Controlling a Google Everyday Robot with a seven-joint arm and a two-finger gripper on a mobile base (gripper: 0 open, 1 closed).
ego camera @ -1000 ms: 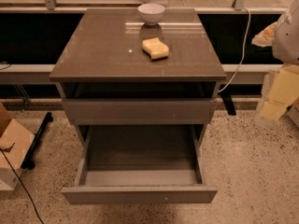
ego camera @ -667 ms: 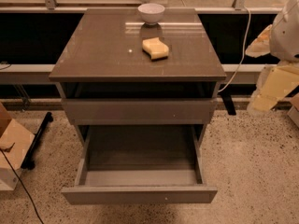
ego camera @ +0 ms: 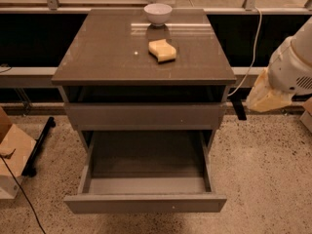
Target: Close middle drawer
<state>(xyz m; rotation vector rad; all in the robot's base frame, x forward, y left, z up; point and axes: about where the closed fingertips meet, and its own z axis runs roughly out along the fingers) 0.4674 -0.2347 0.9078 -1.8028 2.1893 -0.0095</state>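
The middle drawer [ego camera: 145, 203] is pulled far out of the grey-brown cabinet [ego camera: 97, 57], low in the camera view. Its plain flat front faces me and its deep grey box [ego camera: 146, 160] is empty. Above it, another drawer front [ego camera: 145, 116] sits nearly flush under a dark gap. My gripper [ego camera: 265, 101] is the pale beige end of the white arm [ego camera: 295, 65]. It hangs to the right of the cabinet at about the height of the upper drawer front, apart from both drawers.
A white bowl [ego camera: 157, 13] and a yellow sponge [ego camera: 162, 50] lie on the cabinet top. A white cable [ego camera: 253, 52] hangs at the right. A cardboard box [ego camera: 12, 152] and a black stand [ego camera: 41, 140] sit on the speckled floor at the left.
The arm has moved left and slightly down, closer to the cabinet's right side. The drawers, bowl and sponge have not moved.
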